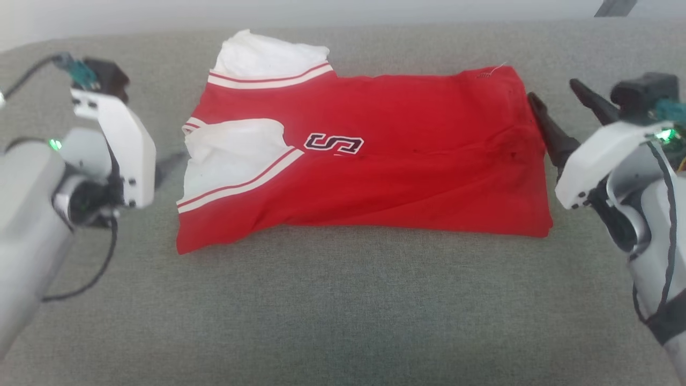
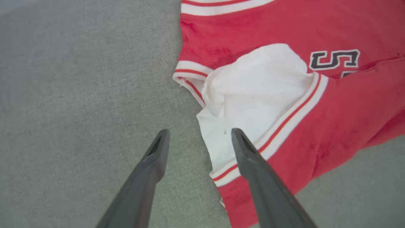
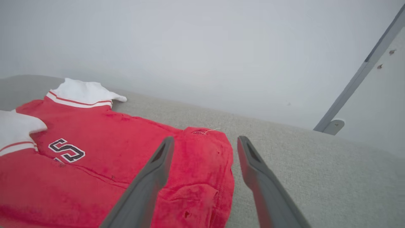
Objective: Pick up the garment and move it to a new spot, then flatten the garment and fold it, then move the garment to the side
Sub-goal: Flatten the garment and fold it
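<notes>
Left claw [image 2: 199, 136] stands wide with nothing between its dark fingers. One finger is over the grey woven-fabric worktop [image 2: 79, 95], the other over the near white sleeve [image 2: 253, 95] at the left end of the small folded red jersey shirt [image 1: 402, 177] with striped trim. From the head camera that claw is mostly hidden behind its white housing, with one dark tip showing just beside the shirt's left edge. Right claw [image 3: 205, 141] is also spread wide and empty at the shirt's right edge. Whether its inner finger touches the red hem I cannot tell. The shirt lies mid-worktop, its black lettering tucked into the fold except a single "S" [image 1: 334, 143]. A broad stretch of worktop runs in front of the shirt, and a narrower strip runs behind it to the far edge.
</notes>
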Motion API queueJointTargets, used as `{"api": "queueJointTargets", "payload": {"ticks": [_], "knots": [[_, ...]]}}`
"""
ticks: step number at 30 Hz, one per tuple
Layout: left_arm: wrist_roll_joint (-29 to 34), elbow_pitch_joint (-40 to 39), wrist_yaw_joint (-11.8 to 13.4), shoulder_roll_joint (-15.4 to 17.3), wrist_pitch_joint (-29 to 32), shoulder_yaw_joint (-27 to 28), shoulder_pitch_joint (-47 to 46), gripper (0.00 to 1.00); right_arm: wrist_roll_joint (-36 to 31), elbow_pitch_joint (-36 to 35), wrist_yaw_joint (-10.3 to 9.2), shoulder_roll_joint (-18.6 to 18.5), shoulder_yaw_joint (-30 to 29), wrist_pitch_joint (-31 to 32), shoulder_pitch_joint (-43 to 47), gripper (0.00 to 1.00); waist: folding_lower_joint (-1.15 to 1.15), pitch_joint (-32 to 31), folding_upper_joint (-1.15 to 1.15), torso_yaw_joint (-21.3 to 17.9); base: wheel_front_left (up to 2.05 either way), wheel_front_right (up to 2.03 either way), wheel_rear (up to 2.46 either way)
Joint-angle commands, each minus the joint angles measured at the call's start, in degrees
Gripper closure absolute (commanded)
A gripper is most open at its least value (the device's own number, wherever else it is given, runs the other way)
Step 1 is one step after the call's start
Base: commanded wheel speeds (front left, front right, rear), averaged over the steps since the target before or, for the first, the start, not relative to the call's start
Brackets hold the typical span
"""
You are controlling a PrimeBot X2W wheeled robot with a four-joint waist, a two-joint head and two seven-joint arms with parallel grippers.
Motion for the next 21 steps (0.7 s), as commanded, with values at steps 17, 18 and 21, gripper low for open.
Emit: {"api": "queueJointTargets", "payload": {"ticks": [17, 18, 21], "knots": [[-5.73, -16.84, 11.91, 6.81, 0.87, 0.96, 16.33, 0.0, -20.79, -22.07, -0.09, 14.94, -20.5, -13.76, 18.06, 0.0, 0.0, 1.31, 0.0, -2.41, 0.0, 0.0, 0.0], [-5.84, -16.37, 12.13, 6.51, 0.86, 1.04, 16.66, 0.0, -21.29, -23.24, -0.09, 15.7, -21.16, -13.9, 18.79, 0.0, 0.0, 1.54, 0.0, -2.59, 0.0, 0.0, 0.0], [-6.63, -14.45, 12.34, 5.41, 0.65, 0.98, 17.67, 0.0, -22.12, -25.57, -0.09, 17.5, -21.88, -13.52, 21.13, 0.0, 0.0, 2.24, 0.0, -3.27, 0.0, 0.0, 0.0]]}}
